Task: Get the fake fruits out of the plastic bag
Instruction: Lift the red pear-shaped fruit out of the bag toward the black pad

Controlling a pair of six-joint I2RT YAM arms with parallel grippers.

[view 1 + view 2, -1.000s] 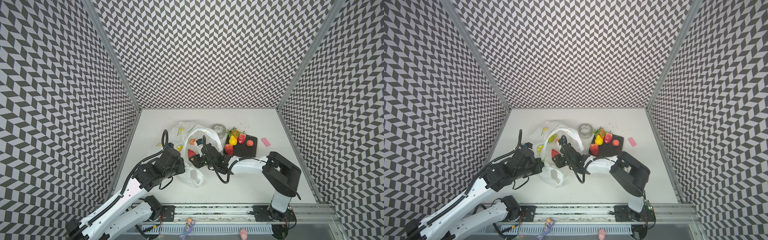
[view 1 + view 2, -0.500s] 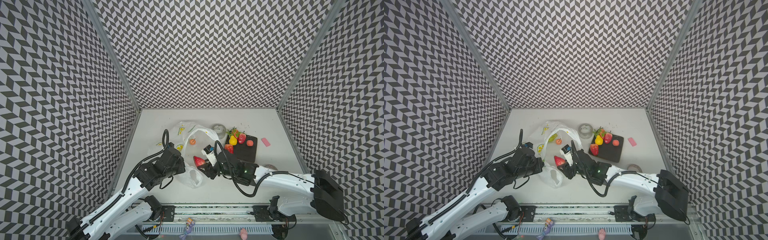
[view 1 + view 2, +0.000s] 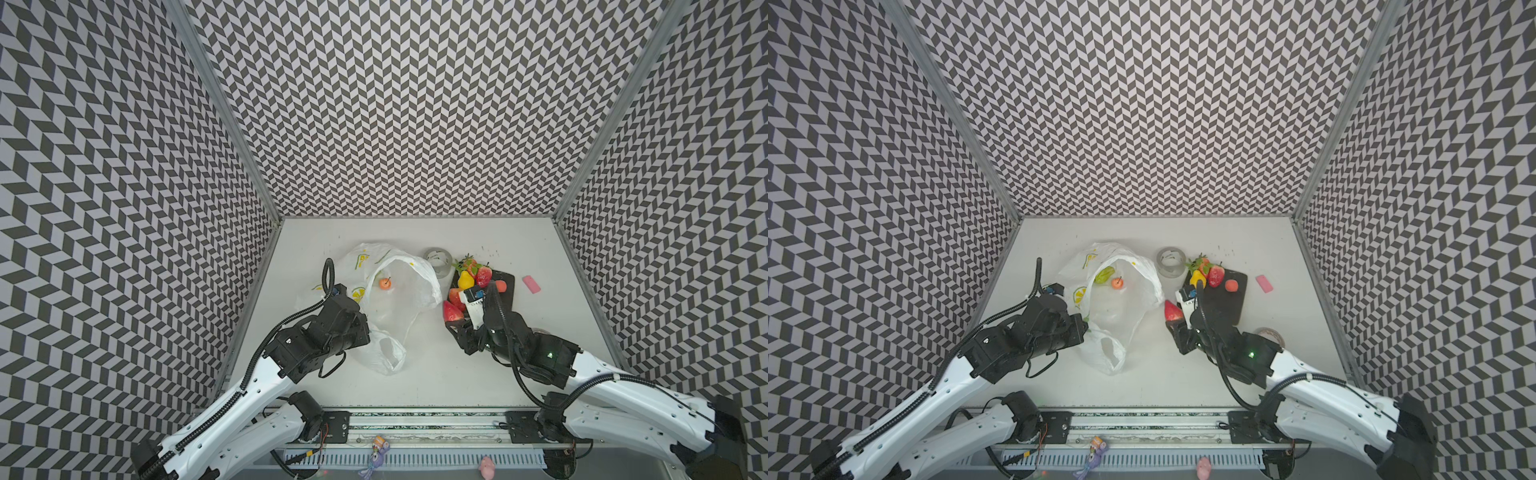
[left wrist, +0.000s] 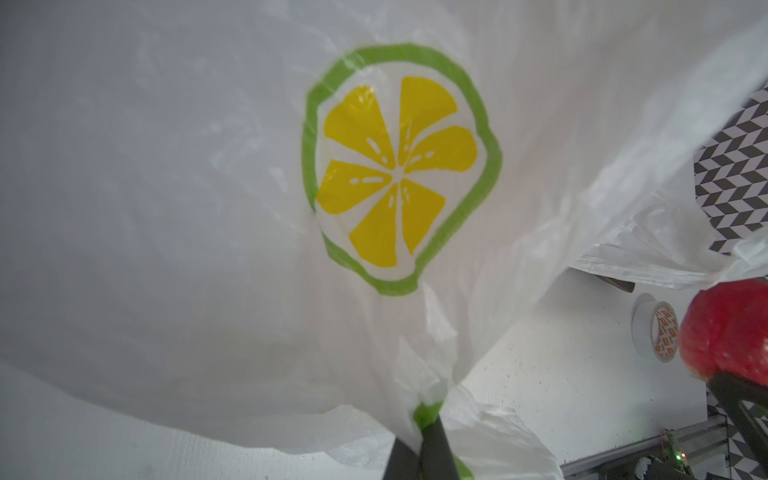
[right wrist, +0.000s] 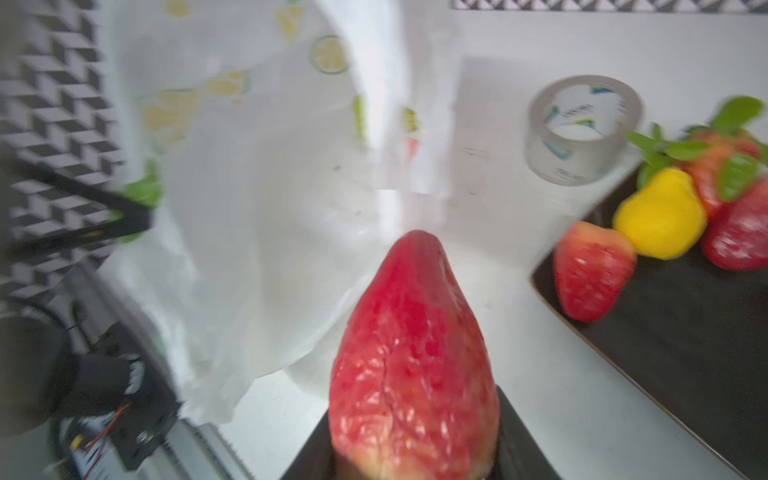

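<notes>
Black-and-white chevron walls [image 3: 395,104] on three sides enclose a plain white table [image 3: 415,232], with grey metal corner strips [image 3: 232,124]

I see the walls [image 3: 374,104] covered in a black and white chevron pattern, and the table [image 3: 436,386] is plain white. The plastic bag [image 4: 166,166] is milky white and half see-through, printed with a lemon slice [image 4: 397,170] that has yellow segments inside a green ring. The gripped strawberry [image 5: 411,365] is glossy red, paler at its base. The tray [image 5: 685,353] is black. On it the pear [image 5: 660,216] is yellow, the other strawberries [image 5: 590,270] are red and the leaves [image 5: 737,174] are green. The small round fruit [image 3: 385,283] is orange. At 3 o'clock from the tray, the block [image 3: 531,284] is pink. The tape roll [image 5: 582,129] is clear grey with blue-green print.
</notes>
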